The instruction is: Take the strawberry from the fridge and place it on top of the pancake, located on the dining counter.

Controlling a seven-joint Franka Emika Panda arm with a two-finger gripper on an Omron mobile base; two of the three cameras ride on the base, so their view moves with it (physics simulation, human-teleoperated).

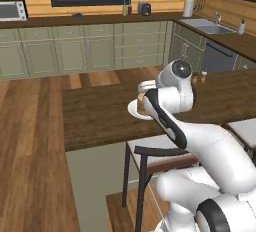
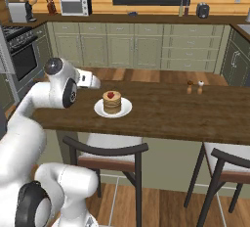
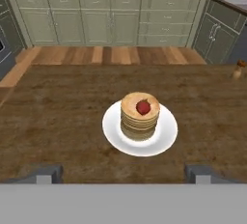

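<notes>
The small red strawberry (image 3: 143,107) (image 2: 111,95) lies on top of the tan pancake stack (image 3: 139,121) (image 2: 112,104). The stack stands on a round white plate (image 3: 164,138) (image 2: 125,109) (image 1: 133,109) on the dark wooden dining counter (image 3: 58,107) (image 2: 185,113) (image 1: 95,116). My gripper (image 3: 124,175) is open, its fingertips (image 3: 46,174) spread wide and nothing between them. It hovers back from the plate on the near side, clear of the fruit. In the right base view the white hand (image 2: 89,79) sits just left of the plate. The fridge is out of view.
Two small shakers (image 2: 194,88) (image 3: 237,69) stand on the counter to the right of the plate. Dark-framed stools (image 2: 110,152) (image 2: 229,160) (image 1: 160,158) are tucked under the counter's near edge. Green cabinets (image 3: 111,25) line the far wall across the wood floor.
</notes>
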